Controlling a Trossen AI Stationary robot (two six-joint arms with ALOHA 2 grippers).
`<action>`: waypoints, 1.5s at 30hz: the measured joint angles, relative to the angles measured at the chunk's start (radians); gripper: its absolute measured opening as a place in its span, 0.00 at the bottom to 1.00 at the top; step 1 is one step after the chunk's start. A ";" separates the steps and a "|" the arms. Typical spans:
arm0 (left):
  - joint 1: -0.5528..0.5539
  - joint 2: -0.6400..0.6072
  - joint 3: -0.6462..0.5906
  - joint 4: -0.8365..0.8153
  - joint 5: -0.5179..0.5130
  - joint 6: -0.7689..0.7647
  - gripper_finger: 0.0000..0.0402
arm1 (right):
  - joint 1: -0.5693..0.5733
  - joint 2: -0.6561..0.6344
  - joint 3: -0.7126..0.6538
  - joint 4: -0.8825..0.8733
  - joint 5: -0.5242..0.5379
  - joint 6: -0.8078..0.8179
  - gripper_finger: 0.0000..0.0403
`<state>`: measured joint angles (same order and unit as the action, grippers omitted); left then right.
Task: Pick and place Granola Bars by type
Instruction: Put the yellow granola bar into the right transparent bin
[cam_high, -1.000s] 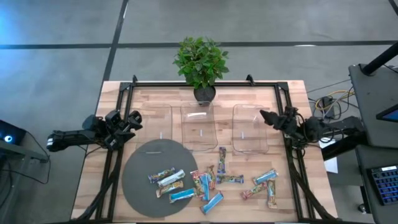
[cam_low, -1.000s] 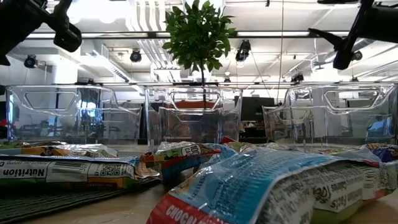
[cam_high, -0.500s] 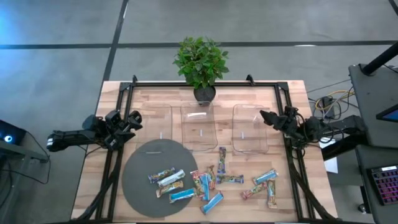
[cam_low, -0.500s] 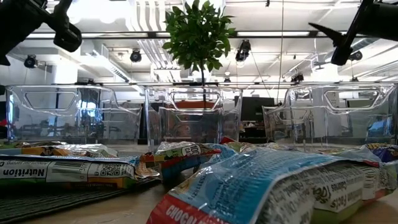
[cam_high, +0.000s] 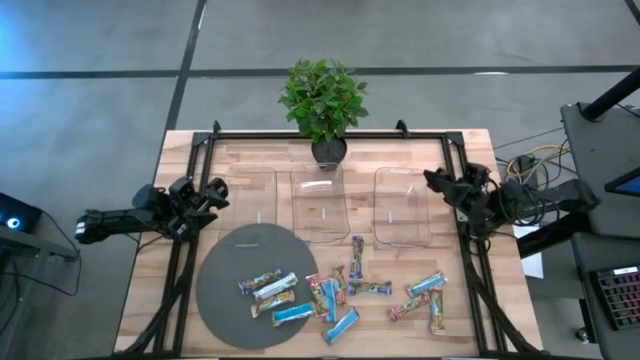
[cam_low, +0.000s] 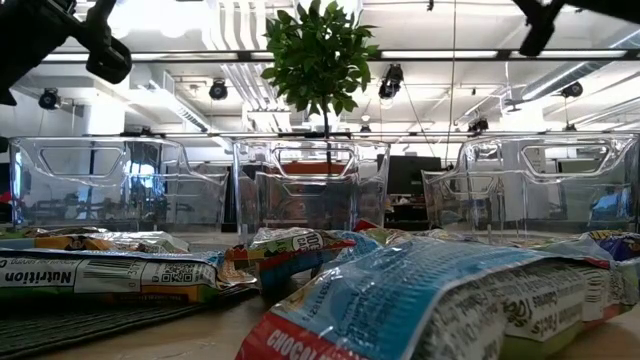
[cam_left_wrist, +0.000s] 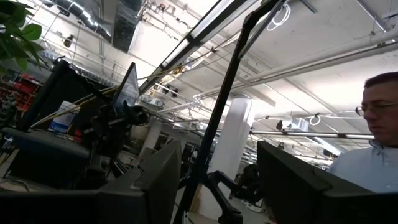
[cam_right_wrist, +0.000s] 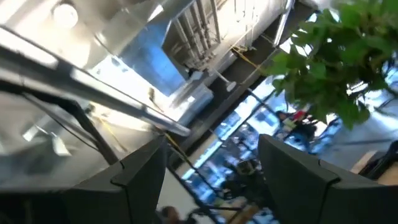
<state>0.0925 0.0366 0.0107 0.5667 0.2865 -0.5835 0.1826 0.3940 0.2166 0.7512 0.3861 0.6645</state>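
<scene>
The wooden table (cam_high: 250, 160) carried everything, with a black frame around its edges. A round dark mat (cam_high: 225, 275) lay toward the table's front left corner. Three clear plastic trays (cam_high: 320, 205) stood in a row across the middle, just in front of a potted plant (cam_high: 322, 100) at the back edge.

The left arm waited at the table's left edge, its left gripper (cam_high: 212, 193) hanging above the wood beside the leftmost tray; its fingers stood parted with nothing between them. The right arm reached in from the right edge, and the right gripper (cam_high: 437, 184) hovered over the right side of the rightmost tray, fingers likewise spread and holding nothing.

The Granola Bars (cam_high: 340, 290) lay scattered along the front edge of the table. A few rested on the mat's right part, a cluster sat near the front middle, and several more lay toward the front right corner. None were in the trays. In the low view a blue-and-white bar (cam_low: 420, 300) filled the foreground.
</scene>
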 joint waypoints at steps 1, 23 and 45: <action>0.000 0.000 0.000 0.000 0.000 0.000 0.48 | 0.000 0.018 0.027 -0.038 0.004 -0.018 0.60; 0.000 0.000 0.000 0.000 0.000 0.000 0.48 | 0.001 0.409 0.675 -1.248 -0.059 0.269 0.60; 0.000 0.000 0.000 0.000 0.000 0.000 0.48 | 0.219 0.917 1.134 -2.106 -0.177 0.249 0.60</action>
<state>0.0923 0.0366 0.0107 0.5667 0.2864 -0.5836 0.4016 1.3115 1.3502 -1.3548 0.2090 0.9134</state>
